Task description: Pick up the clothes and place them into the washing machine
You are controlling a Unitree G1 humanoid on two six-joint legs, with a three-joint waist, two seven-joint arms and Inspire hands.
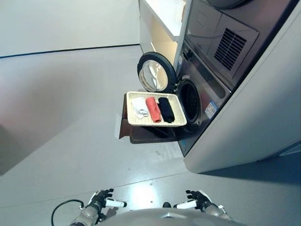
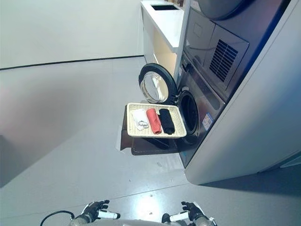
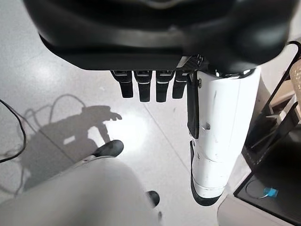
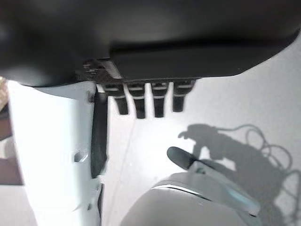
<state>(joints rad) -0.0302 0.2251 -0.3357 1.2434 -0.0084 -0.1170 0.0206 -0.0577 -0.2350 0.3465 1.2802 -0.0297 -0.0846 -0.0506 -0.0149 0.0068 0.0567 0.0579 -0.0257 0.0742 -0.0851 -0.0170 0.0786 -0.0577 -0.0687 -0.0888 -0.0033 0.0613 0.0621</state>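
clothes point(image 1: 153, 109) – three rolls on tray point(image 1: 134, 121) by washing machine point(image 1: 202, 89) | left hand point(image 1: 99, 198), right hand point(image 1: 198, 199) – well apart from them, fingers relaxed, empty

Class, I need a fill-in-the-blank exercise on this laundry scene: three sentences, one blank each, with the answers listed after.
1. The round door of the washing machine stands ____.
2. On the tray, the red cloth lies between the white cloth and the ____ cloth.
3. The left hand and right hand hold ____.

Answers: open; black; nothing
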